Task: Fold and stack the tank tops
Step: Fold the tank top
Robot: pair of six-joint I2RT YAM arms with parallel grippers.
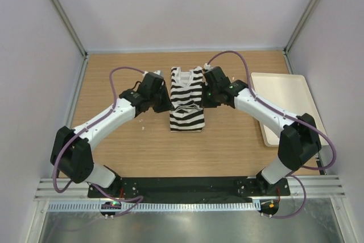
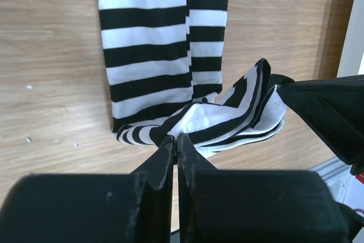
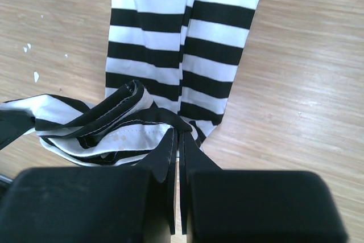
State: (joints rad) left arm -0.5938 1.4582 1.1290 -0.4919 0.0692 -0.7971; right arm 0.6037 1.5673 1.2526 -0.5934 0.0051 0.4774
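One black-and-white striped tank top (image 1: 186,119) lies folded lengthwise into a narrow strip in the middle of the wooden table, its neck end toward the back. My left gripper (image 1: 168,105) is shut on a bunched, lifted part of the cloth (image 2: 227,115) at the strip's left edge, jaws together (image 2: 176,139). From the other side, my right gripper (image 1: 205,101) pinches the same raised bunch (image 3: 108,123) with jaws together (image 3: 181,135). The bunch hangs between the two grippers, above the flat striped strip (image 3: 182,44).
A plain white rectangular tray (image 1: 284,101) sits at the table's right side, near the right arm's elbow. Small white specks (image 2: 28,86) dot the wood to the left. Grey walls close in the back and sides.
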